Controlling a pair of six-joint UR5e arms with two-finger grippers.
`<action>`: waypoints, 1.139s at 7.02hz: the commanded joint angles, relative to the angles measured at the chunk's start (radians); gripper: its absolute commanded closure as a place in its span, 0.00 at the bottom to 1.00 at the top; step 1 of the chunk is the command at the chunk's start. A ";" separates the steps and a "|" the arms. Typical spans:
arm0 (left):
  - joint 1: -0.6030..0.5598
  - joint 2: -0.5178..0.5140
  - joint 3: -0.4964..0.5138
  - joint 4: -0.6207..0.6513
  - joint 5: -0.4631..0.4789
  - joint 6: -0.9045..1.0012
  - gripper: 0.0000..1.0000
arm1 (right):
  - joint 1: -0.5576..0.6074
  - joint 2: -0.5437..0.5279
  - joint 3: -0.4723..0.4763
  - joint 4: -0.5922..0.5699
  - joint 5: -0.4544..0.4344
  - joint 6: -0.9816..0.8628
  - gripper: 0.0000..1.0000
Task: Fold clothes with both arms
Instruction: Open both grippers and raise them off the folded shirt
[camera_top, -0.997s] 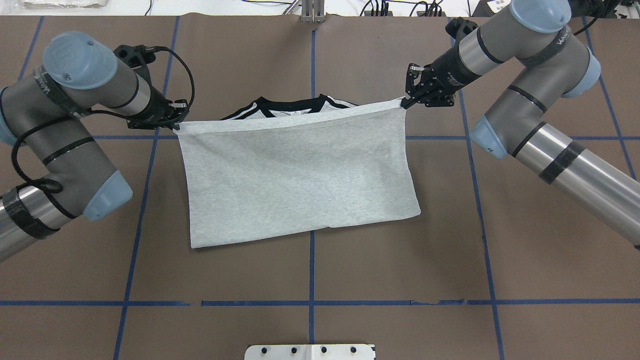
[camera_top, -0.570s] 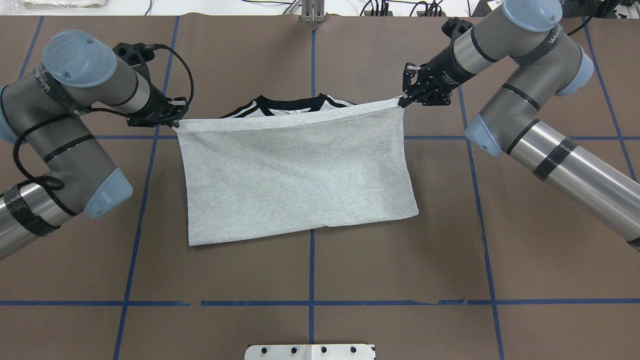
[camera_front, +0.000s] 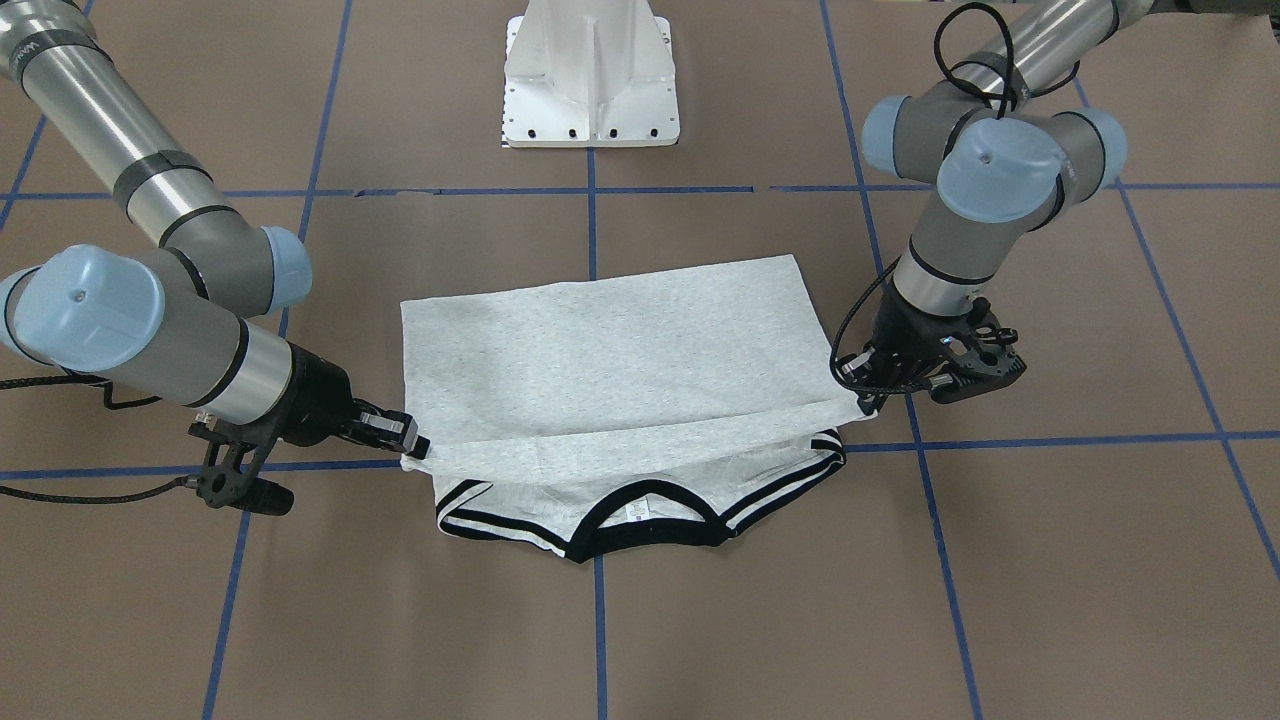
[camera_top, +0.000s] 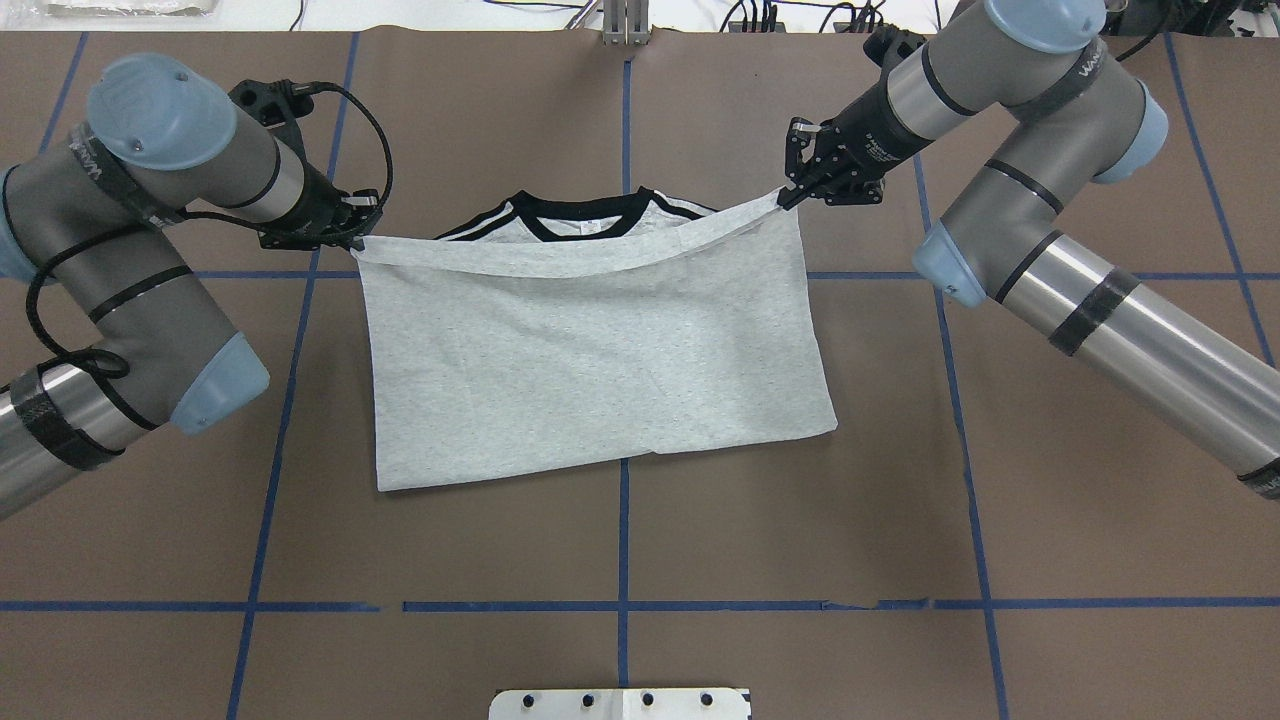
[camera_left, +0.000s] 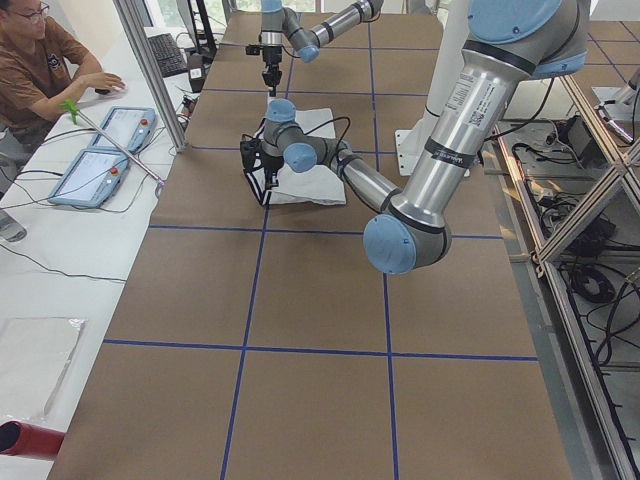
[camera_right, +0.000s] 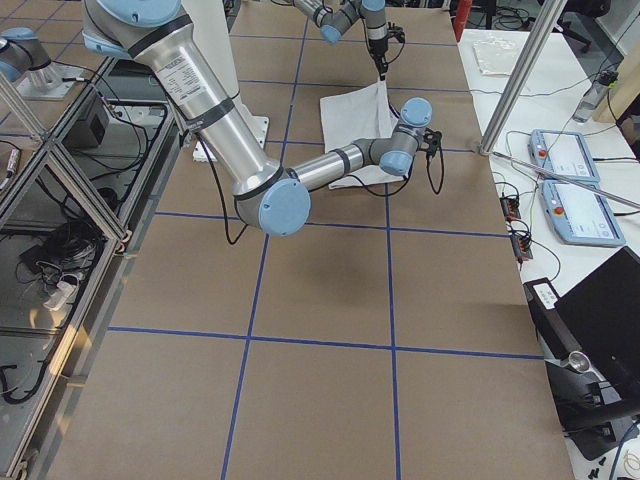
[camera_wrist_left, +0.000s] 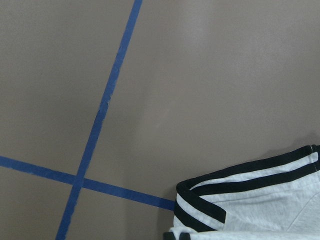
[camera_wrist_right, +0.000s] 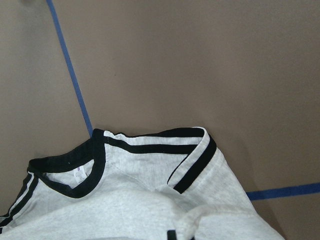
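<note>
The grey T-shirt lies folded on the brown table, plain back up, with its black collar and striped shoulder trim showing at the far edge. My left gripper is shut on the left corner of the raised hem. My right gripper is shut on the right corner. The hem hangs between them just above the collar and sags in the middle. In the front-facing view the shirt has the left gripper at its right and the right gripper at its left. The wrist views show striped trim and the collar.
The white pedestal base stands at the robot's side of the table, behind the shirt. Blue tape lines grid the brown cover. An operator sits beyond the far edge beside two tablets.
Both grippers have kept the hem near the collar. The right gripper moved inward and away from the robot, so the hem now sags in the middle instead of being taut.
</note>
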 joint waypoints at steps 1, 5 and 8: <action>0.001 -0.001 0.001 0.000 0.003 -0.015 0.16 | -0.008 -0.007 -0.003 -0.002 -0.003 -0.001 0.00; -0.019 0.002 -0.030 0.010 0.003 -0.010 0.02 | -0.037 -0.102 0.098 0.008 -0.032 0.007 0.00; -0.021 0.007 -0.105 0.050 0.003 -0.016 0.02 | -0.180 -0.295 0.301 0.003 -0.177 0.008 0.00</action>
